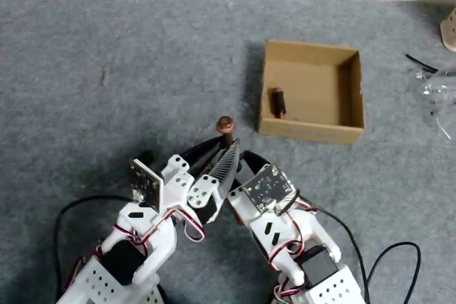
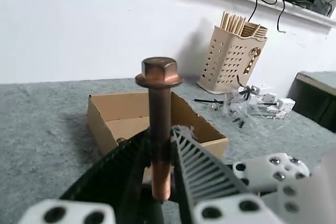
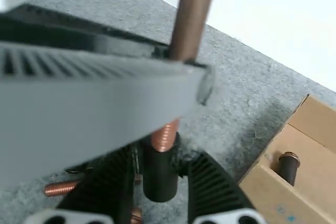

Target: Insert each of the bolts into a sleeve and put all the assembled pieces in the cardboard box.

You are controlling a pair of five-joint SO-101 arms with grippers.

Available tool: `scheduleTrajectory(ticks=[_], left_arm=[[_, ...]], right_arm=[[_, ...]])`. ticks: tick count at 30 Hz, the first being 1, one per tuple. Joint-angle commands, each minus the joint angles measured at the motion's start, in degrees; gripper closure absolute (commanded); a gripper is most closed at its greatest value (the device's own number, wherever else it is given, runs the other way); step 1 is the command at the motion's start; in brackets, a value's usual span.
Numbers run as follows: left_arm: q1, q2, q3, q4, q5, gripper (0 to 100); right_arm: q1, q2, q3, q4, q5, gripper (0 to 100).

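Copper is what my left claw (image 2: 161,135) pinches: a hex-headed bolt (image 2: 159,103), held upright by its shaft with the head on top, between a black finger and a grey ribbed finger (image 2: 202,171). My right claw (image 3: 161,156) sits just below it, pressed on a black sleeve (image 3: 160,177) that stands upright between its two black fingers. The bolt's threaded end meets the mouth of the sleeve; how far it goes in I cannot tell.

Seen from above, my two claws come together over the grey table (image 1: 107,69), with the bolt's head uppermost, near the cardboard box (image 1: 311,132) and on its left side. Inside the box one assembled piece (image 1: 277,102) lies close to the wall that faces my claws.

On the table near my right claw lies a loose bolt (image 3: 63,187), its thread showing. Far behind the box, against the white wall, a cream perforated holder (image 2: 234,56) full of wooden sticks stands beside a clutter of small parts (image 2: 252,103).
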Motion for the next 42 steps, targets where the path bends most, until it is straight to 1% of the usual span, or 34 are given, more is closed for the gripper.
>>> scheduleTrajectory(ticks=[1, 9, 13, 17, 20, 22, 31, 37, 42], left_arm=[[-2.5, -0.9, 1.1, -1.1, -2.8, 99], [-2.9, -0.7, 1.1, -0.9, -2.4, 99], [0.2, -0.7, 1.1, -0.7, 4.7, 99], [-1.7, -0.7, 1.1, -0.8, 4.9, 99], [-3.1, -0.7, 1.1, -0.8, 5.3, 99], [-3.1, -0.7, 1.1, -0.8, 5.3, 99], [-2.8, -0.6, 1.1, -0.7, 5.4, 99], [-2.7, -0.6, 1.1, 2.1, 5.5, 99], [-1.6, -0.6, 1.1, 2.2, 5.5, 99]], right_arm=[[-0.9, -0.9, -0.9, 2.9, 0.4, 99.4], [-0.7, -0.9, -1.7, 3.5, 0.4, 99.4], [-0.6, -0.9, -2.2, 3.5, 0.4, 99.4], [-0.7, -0.9, -2.2, 2.9, 0.4, 99.4], [-0.7, -0.9, -2.2, -0.5, -0.7, 99.4], [-0.5, -0.9, -2.2, -2.2, -2.5, 99.4], [-0.7, -0.9, -2.2, -2.7, -2.8, 99.4], [-0.6, -0.9, -2.2, -5.1, -2.8, 99.4], [-0.7, -0.9, -2.2, -5.2, -2.9, 99.4]])
